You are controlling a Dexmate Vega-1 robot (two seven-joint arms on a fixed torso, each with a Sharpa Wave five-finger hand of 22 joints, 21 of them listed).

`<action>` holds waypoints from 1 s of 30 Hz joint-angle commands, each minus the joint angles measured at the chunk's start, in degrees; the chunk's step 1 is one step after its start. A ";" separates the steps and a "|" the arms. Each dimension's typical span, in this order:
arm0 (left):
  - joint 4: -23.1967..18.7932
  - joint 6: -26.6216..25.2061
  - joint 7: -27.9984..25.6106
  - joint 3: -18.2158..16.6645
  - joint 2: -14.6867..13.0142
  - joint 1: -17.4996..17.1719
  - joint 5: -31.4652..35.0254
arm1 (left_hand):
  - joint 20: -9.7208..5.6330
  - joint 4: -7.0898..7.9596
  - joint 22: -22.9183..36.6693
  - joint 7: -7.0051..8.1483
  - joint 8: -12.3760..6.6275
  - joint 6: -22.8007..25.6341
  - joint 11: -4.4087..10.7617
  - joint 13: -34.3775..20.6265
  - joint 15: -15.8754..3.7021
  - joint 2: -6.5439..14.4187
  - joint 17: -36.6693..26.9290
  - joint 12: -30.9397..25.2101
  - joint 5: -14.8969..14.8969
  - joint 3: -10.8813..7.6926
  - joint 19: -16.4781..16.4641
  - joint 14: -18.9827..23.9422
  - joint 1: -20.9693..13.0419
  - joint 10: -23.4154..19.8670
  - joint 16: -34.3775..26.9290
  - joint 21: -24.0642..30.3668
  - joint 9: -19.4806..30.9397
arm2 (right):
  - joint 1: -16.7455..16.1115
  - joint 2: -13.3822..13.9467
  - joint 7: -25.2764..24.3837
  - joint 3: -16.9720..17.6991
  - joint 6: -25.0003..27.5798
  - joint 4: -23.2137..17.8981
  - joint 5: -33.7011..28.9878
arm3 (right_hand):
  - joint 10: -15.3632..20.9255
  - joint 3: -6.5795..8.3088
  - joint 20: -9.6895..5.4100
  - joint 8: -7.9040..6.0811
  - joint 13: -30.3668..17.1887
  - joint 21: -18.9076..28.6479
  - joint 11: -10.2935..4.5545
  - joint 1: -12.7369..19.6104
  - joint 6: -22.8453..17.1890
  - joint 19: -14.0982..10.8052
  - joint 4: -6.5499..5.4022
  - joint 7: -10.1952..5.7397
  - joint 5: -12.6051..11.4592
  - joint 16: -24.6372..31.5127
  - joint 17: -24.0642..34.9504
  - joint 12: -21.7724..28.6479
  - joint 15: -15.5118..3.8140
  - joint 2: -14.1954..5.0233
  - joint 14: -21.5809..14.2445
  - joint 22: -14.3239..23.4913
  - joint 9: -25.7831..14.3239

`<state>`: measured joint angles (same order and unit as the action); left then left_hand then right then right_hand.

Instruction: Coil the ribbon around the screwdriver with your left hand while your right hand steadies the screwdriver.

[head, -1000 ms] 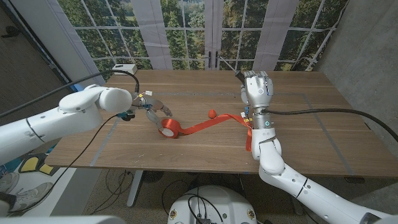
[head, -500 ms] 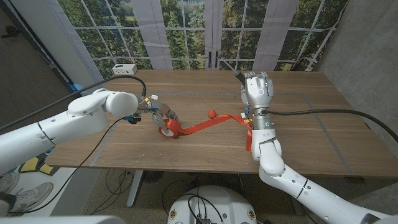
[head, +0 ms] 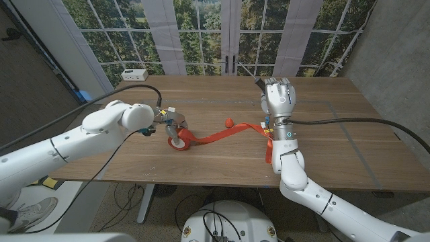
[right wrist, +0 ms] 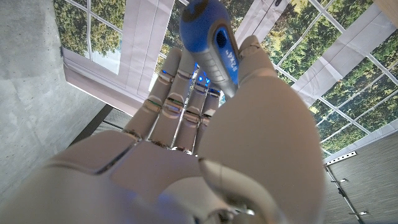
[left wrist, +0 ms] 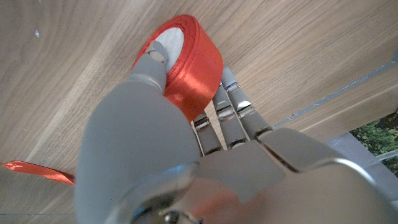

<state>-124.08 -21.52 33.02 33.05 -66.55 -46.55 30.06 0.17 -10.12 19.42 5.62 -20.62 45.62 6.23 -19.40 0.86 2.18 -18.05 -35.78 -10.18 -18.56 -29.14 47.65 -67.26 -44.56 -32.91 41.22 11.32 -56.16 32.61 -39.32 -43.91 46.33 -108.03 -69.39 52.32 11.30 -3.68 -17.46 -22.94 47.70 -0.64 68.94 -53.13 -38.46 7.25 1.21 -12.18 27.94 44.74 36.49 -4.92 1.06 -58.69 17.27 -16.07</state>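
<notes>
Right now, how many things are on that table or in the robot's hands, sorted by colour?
Red: 2, the ribbon, its roll gripped by the left hand, and a small ball.
Blue: 1, the screwdriver, held by the right hand.
White: 1, the box at the table's far corner.
Total: 4.

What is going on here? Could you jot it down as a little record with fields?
Left hand: grips the red ribbon roll on the table
Right hand: holds the blue-handled screwdriver, fingers closed around it
Ribbon: loose red strip trailing from the roll toward the right hand
Far left corner: small white box
</notes>
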 commanded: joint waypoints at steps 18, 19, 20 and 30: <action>12.34 19.94 -29.19 -22.86 6.12 -17.55 -37.48 | -2.84 0.72 4.62 -5.11 -5.93 11.48 0.15 -13.33 -14.29 5.12 -14.32 -3.71 -0.74 0.24 -5.88 15.21 -9.77 -5.48 -6.40 12.27 2.63 | 0.06 0.59 1.47 -0.19 0.41 -0.20 -0.93 | 2.97 -0.34 -7.93 -0.12 -3.52 1.27 -2.43 8.31 -7.06 0.87 -0.42 -6.85 -0.38 -0.75 0.43 -0.01 -8.14 -8.61 -5.05 -0.47 -0.43; 12.75 20.47 -28.84 -22.93 6.23 -17.29 -38.52 | -2.88 0.71 4.66 -5.12 -5.91 11.47 0.15 -13.32 -14.29 5.06 -14.38 -3.70 -0.72 0.25 -5.84 15.27 -9.81 -5.58 -6.39 12.40 2.61 | -0.03 0.62 1.50 -0.11 0.28 -0.28 -0.72 | 3.01 -0.35 -7.93 -0.11 -3.55 1.33 -2.56 8.34 -7.06 0.87 -0.41 -6.86 -0.39 -0.76 0.46 -0.01 -8.17 -8.61 -5.08 -0.50 -0.43; 12.51 19.63 -28.74 -23.09 6.22 -17.11 -39.55 | -2.95 0.68 4.71 -5.13 -5.92 11.57 0.13 -13.17 -14.30 4.99 -14.45 -3.60 -0.70 0.27 -5.81 15.34 -9.87 -5.73 -6.37 12.57 2.59 | -0.05 0.67 1.62 -0.17 0.31 -0.29 -0.84 | 2.95 -0.39 -7.98 -0.09 -3.59 1.37 -2.50 8.38 -7.00 0.97 -0.37 -6.89 -0.39 -0.83 0.48 -0.04 -8.19 -8.53 -5.03 -0.54 -0.46; 11.27 17.61 -33.98 -24.23 7.63 -16.34 -41.92 | -3.50 0.56 5.11 -5.84 -6.02 12.78 -0.18 -12.75 -14.28 4.24 -15.29 -3.04 -0.45 0.45 -5.87 16.07 -10.42 -6.76 -6.15 14.49 2.30 | -0.78 0.73 0.91 0.21 0.18 -0.59 -0.40 | 3.04 -0.62 -7.98 0.01 -3.82 2.06 -2.45 8.46 -7.04 1.31 -0.42 -6.88 -0.43 -1.21 0.72 -0.22 -8.17 -8.59 -5.08 -0.91 -0.56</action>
<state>-113.30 -4.70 4.03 11.26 -60.58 -62.90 -4.97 -2.52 -9.79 24.29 2.65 -20.68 48.60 3.26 -19.40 1.84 -0.60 -18.04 -36.65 -10.64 -18.29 -34.78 51.50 -70.04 -47.73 -32.91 55.06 11.32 -56.29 33.13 -38.16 -44.09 46.59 -108.18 -70.07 52.52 10.90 -3.50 -17.20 -22.94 49.23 -0.86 69.09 -53.13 -37.41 7.02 1.20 -12.32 27.05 45.26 36.29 -5.12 1.22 -58.88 16.41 -16.38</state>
